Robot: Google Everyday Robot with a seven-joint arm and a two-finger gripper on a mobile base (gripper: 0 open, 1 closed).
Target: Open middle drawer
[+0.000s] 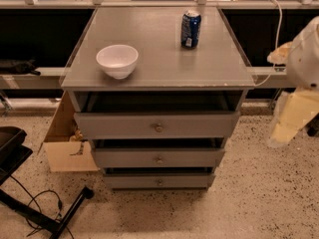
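The grey cabinet [159,59] has three drawers stacked in front. The middle drawer [124,158] has a flat grey front and a small round metal knob [159,160]. It stands out a little, with a dark gap above it. The taller top drawer [114,126] and the narrow bottom drawer [129,181] also stand out slightly. My gripper [291,121] hangs at the right edge of the view. It is to the right of the cabinet, higher than the cabinet top, and touches nothing.
A white bowl [117,60] and a blue can [190,29] stand on the cabinet top. An open cardboard box [65,151] sits on the floor at the cabinet's left. A black stand with cables [30,203] is at the lower left. A railing runs behind.
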